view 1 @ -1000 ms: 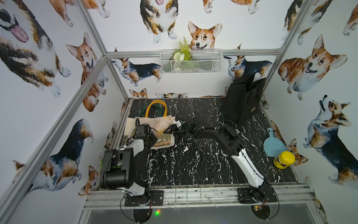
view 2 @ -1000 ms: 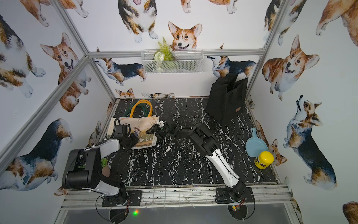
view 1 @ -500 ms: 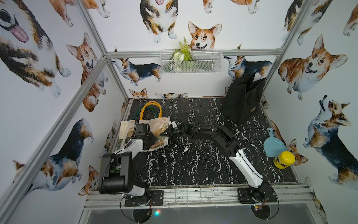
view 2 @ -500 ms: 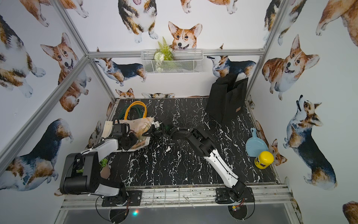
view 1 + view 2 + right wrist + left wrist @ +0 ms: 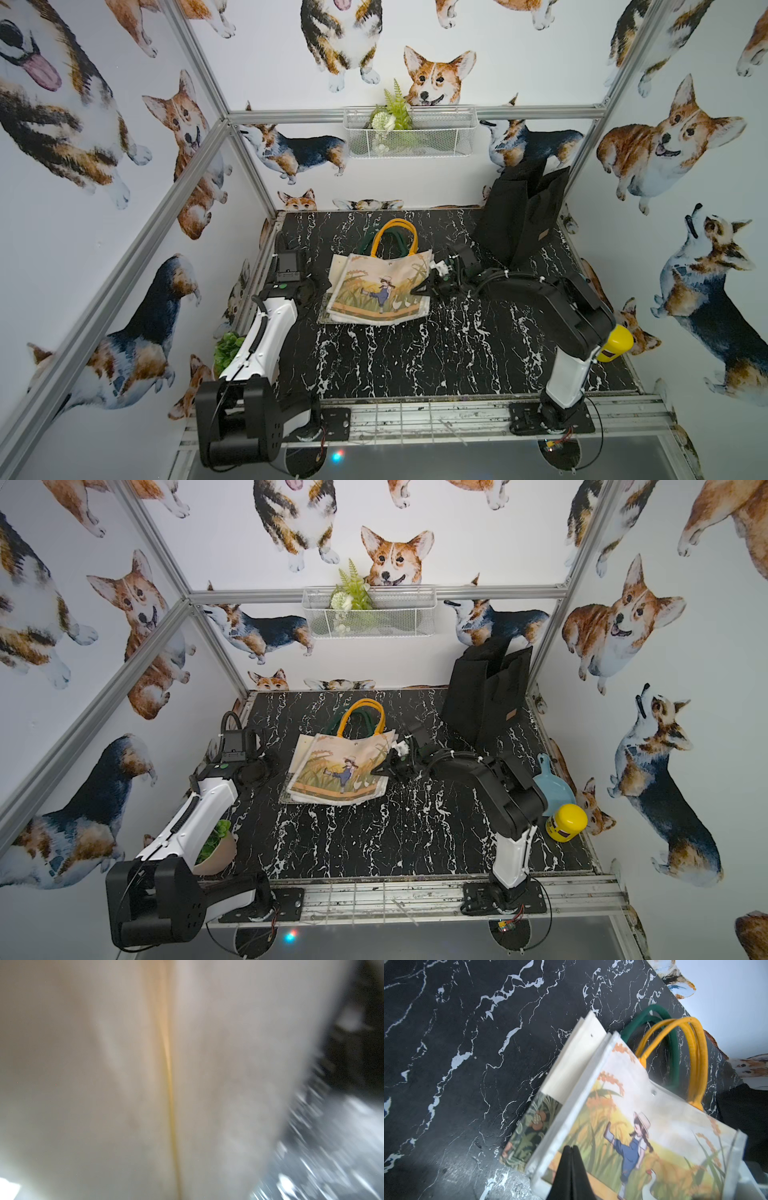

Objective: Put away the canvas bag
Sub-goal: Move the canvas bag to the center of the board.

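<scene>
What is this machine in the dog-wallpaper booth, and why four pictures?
A left arm and a right arm, both robots, stand at a black table. Two pictures look down from one overhead camera pair; two come from wrist cameras. A canvas bag lies flat on a second bag; a black bag stands behind, with a scoop, jar and plant at the edges. The right end effector seems to pinch the canvas bag's edge; its camera shows only blurred cloth. The left end effector is shut, apparently empty.

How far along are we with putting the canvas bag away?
Done: the canvas bag has been pulled from the left toward the middle of the table; it lies flat on a second bag. In hand: the right gripper looks pinched on its edge; the left gripper is shut, empty. Left: lifting it and stowing it.
</scene>
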Controlling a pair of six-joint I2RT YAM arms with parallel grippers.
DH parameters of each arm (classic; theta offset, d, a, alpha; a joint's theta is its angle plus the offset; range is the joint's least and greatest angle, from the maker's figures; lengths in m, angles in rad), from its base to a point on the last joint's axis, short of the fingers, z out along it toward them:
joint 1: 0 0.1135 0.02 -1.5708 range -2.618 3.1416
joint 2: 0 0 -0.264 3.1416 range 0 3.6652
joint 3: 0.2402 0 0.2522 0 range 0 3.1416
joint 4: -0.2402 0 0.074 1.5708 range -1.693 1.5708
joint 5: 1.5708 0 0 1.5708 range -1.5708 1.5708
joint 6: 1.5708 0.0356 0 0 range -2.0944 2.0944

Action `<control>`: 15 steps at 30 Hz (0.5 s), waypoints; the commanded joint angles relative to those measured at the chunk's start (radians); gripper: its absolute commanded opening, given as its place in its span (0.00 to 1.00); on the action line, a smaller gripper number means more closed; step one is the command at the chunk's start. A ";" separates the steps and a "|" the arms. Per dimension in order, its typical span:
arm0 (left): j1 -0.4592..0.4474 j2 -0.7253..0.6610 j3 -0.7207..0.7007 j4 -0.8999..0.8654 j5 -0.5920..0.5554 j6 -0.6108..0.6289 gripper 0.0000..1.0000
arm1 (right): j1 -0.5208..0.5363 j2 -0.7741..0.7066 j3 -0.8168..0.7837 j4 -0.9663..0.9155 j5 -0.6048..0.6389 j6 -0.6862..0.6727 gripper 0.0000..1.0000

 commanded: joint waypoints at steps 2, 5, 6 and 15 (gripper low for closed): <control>-0.005 -0.023 -0.047 -0.010 0.050 -0.014 0.00 | -0.012 -0.280 -0.139 -0.523 0.095 -0.398 0.00; -0.045 -0.027 -0.080 0.025 0.094 0.001 0.00 | -0.014 -0.434 -0.230 -0.624 0.146 -0.420 0.00; -0.069 -0.021 -0.082 0.022 0.096 0.008 0.00 | -0.015 -0.481 -0.254 -0.653 0.165 -0.422 0.00; -0.275 -0.068 -0.211 0.041 0.198 -0.034 0.25 | -0.102 -0.633 -0.383 -0.752 0.241 -0.418 0.21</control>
